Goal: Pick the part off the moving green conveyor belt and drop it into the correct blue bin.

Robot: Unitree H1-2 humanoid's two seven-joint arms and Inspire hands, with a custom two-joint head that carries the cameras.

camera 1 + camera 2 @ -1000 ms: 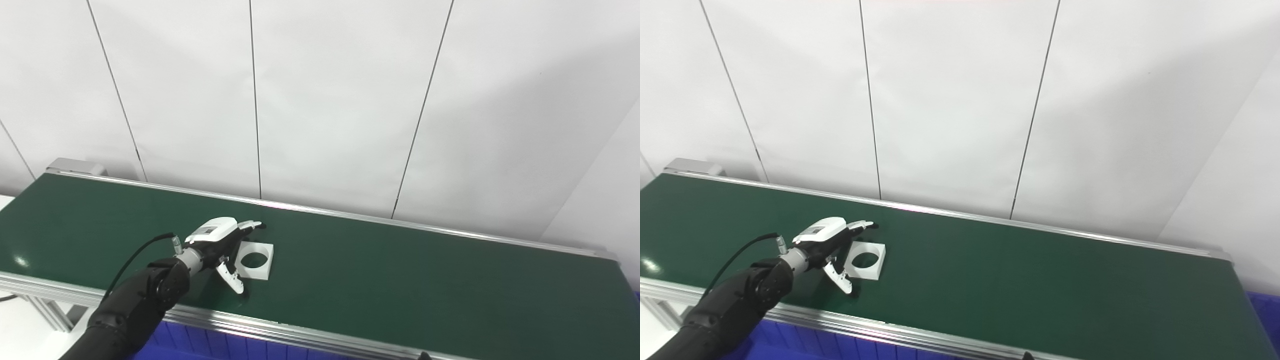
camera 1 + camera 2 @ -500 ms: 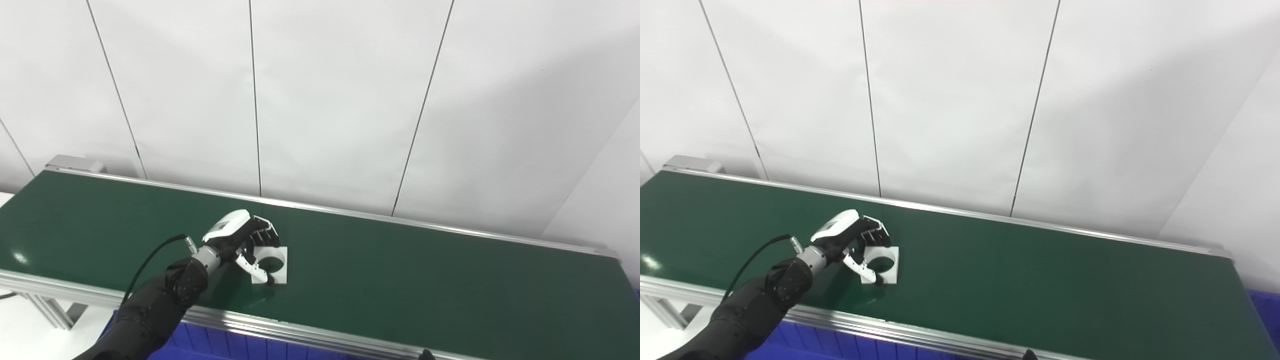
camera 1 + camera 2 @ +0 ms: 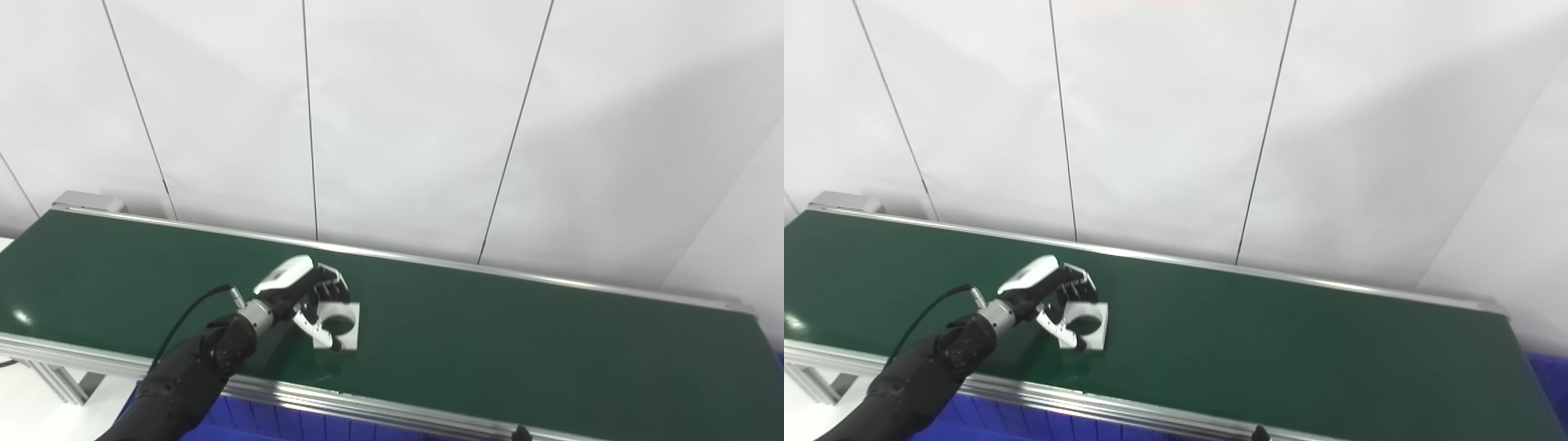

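Green belt point(image 3: 490, 343) carries a white square part point(image 3: 339, 321) with round hole; left hand point(image 3: 303, 291) clasps it.

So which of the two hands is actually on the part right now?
The left hand: its fingers are curled over the white square plate with the round hole on the green belt. Of the right hand, only a dark tip shows at the bottom edge, away from the part.

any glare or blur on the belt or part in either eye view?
Left eye view: small specular spot on the green conveyor belt near its left end; flat white square part with a round hole sharp, partly covered by the left hand. Right eye view: same spot at the far left edge; no motion blur.
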